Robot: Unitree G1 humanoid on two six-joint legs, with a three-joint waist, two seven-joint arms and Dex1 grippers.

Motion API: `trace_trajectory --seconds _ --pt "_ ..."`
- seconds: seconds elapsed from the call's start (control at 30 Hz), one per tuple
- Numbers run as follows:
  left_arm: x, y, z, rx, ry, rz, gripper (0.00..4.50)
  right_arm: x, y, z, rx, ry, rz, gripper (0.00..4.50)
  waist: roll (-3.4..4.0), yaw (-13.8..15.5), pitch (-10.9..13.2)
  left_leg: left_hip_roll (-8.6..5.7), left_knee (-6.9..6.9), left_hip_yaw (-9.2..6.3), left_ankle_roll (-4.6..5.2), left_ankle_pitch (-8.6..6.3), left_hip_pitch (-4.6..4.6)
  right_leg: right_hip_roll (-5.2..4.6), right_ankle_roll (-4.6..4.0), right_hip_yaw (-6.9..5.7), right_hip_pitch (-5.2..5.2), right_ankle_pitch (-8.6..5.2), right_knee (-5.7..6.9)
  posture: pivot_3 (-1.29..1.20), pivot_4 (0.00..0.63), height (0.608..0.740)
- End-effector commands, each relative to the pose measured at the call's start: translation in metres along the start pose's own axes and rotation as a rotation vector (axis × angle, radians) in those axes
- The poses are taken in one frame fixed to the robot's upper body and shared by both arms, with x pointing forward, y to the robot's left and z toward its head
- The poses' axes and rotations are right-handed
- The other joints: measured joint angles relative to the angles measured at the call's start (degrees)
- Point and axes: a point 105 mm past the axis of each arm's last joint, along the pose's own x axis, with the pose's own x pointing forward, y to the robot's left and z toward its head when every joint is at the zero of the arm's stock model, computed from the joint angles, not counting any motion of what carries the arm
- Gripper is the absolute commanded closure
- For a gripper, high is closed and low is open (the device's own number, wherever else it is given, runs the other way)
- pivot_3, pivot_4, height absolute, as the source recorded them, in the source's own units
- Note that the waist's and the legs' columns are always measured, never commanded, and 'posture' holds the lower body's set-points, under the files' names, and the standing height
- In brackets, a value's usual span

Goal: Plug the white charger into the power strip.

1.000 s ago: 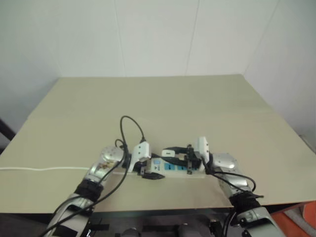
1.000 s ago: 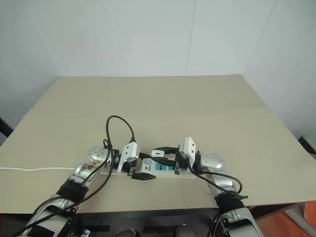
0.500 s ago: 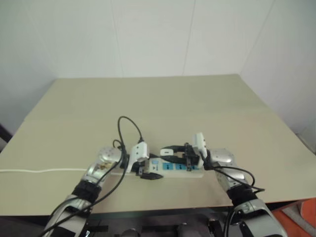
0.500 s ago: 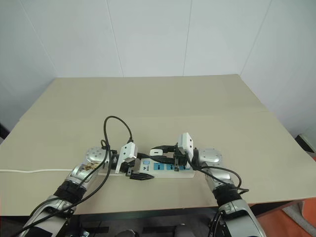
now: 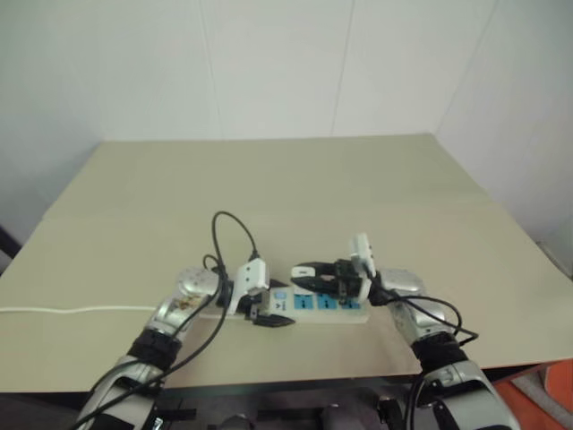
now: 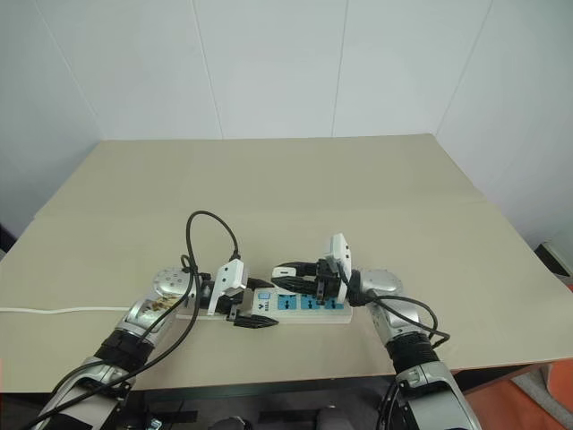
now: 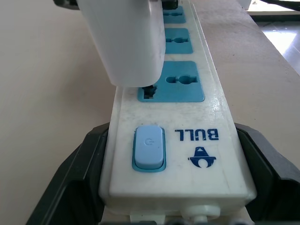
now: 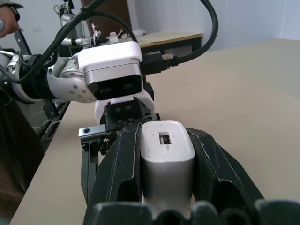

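The power strip (image 6: 300,309) lies near the table's front edge, its blue socket faces up. My left gripper (image 7: 171,133) is shut on the strip's switch end, one black finger (image 7: 70,187) on each long side. My right gripper (image 8: 164,133) is shut on the white charger (image 8: 166,154), gripping its two sides. The white charger (image 7: 126,42) hangs tilted over the socket nearest the switch, with its lower end right at the blue face. Its prongs are hidden. Seen from the head, the right gripper (image 6: 285,269) reaches leftward just above the strip.
The strip's thin white cord (image 6: 63,310) runs left along the beige table (image 6: 358,197) to its edge. A black cable (image 6: 210,224) loops up from my left wrist. The table's front edge runs just below the strip.
My right gripper has rolled about its own line with the charger in it, staying over the strip. The left gripper keeps its hold on the strip. The head view shifted slightly.
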Motion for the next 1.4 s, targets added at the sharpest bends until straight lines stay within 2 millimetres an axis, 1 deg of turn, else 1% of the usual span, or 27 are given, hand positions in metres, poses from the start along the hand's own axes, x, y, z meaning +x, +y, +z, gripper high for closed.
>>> trace_trajectory --seconds 0.03,0.1,0.23,0.43,0.53,0.67,0.73,0.83,0.9,1.1,1.27,1.4 --pt "-0.006 -0.003 -0.002 0.019 0.034 -0.025 1.2 -0.011 -0.01 0.002 -0.036 0.011 -0.079 3.32 0.0 -0.01 0.0 0.0 0.0 0.0 0.0 0.0 0.0 0.0 0.0 0.0 -0.01 0.0 0.0 0.0 0.15 0.74" --pt "-0.006 -0.004 -0.002 0.018 0.032 -0.025 1.2 -0.012 -0.005 0.001 -0.062 0.019 -0.059 3.32 0.0 0.0 0.0 0.0 0.0 0.0 0.0 0.0 -0.01 0.0 0.0 0.0 -0.01 0.0 0.0 0.0 0.15 0.74" --pt "-0.007 -0.003 -0.002 0.019 0.032 -0.023 1.2 -0.014 0.002 -0.008 -0.109 0.054 -0.023 3.32 0.0 0.01 0.0 0.0 0.0 0.01 0.0 0.0 -0.05 0.0 0.01 0.0 -0.04 -0.01 -0.01 0.0 0.15 0.74" --pt "-0.009 -0.003 -0.002 0.023 0.036 -0.022 1.2 -0.018 -0.002 -0.016 -0.121 0.071 -0.048 3.32 0.0 0.01 0.0 0.0 0.0 0.0 0.0 0.0 -0.07 0.0 0.01 0.0 -0.05 0.0 -0.01 0.0 0.15 0.74" --pt "-0.009 -0.003 -0.002 0.022 0.036 -0.022 1.2 -0.017 -0.006 -0.013 -0.045 0.042 -0.099 3.32 0.0 -0.01 0.0 0.0 0.0 0.01 0.0 0.0 -0.05 0.0 0.0 0.0 -0.05 0.0 0.0 0.0 0.15 0.74" --pt "-0.007 -0.004 -0.002 0.021 0.033 -0.025 1.2 -0.013 -0.007 -0.006 0.013 0.042 -0.096 3.32 0.0 -0.04 0.0 0.0 0.0 0.0 0.0 0.0 -0.05 0.0 0.0 0.0 -0.05 0.0 0.01 0.0 0.15 0.74" --pt "-0.006 -0.004 -0.002 0.021 0.03 -0.026 1.2 -0.015 -0.005 -0.011 0.003 0.081 -0.077 3.32 0.0 -0.02 0.0 0.0 0.0 0.0 0.0 0.0 -0.05 0.01 0.0 0.0 -0.05 0.0 0.01 0.0 0.15 0.74" --pt "-0.006 -0.003 -0.001 0.022 0.029 -0.025 1.2 -0.018 0.0 -0.019 0.048 0.119 -0.073 3.32 0.0 0.05 0.0 0.0 0.0 0.0 0.0 0.0 -0.07 0.0 0.0 0.0 -0.05 0.0 -0.01 0.0 0.15 0.74" --pt "-0.006 -0.003 -0.002 0.021 0.029 -0.025 1.2 -0.016 0.004 -0.022 0.089 0.138 -0.074 3.32 0.0 0.16 0.0 0.0 -0.01 0.0 0.0 0.0 -0.08 0.0 0.01 0.0 -0.05 -0.01 -0.03 0.0 0.15 0.74" --pt "-0.006 -0.003 -0.002 0.022 0.031 -0.027 1.2 -0.005 0.005 -0.015 0.18 0.116 -0.099 3.32 0.0 0.27 0.0 0.0 -0.03 0.0 0.0 0.0 -0.1 0.0 0.0 -0.01 -0.06 -0.01 -0.04 0.0 0.15 0.74" --pt "-0.005 -0.002 -0.001 0.025 0.03 -0.029 1.2 -0.006 0.007 -0.017 0.156 0.133 -0.105 3.32 0.0 0.24 0.0 0.0 -0.03 0.01 0.0 0.0 -0.11 0.0 0.02 -0.01 -0.08 -0.02 -0.04 0.0 0.15 0.74" --pt "-0.005 -0.002 -0.001 0.024 0.028 -0.026 1.2 -0.01 0.009 -0.021 0.061 0.141 -0.099 3.32 0.0 0.26 0.0 0.0 -0.03 0.01 0.0 0.0 -0.11 0.0 0.02 -0.01 -0.08 -0.02 -0.05 0.0 0.15 0.74"
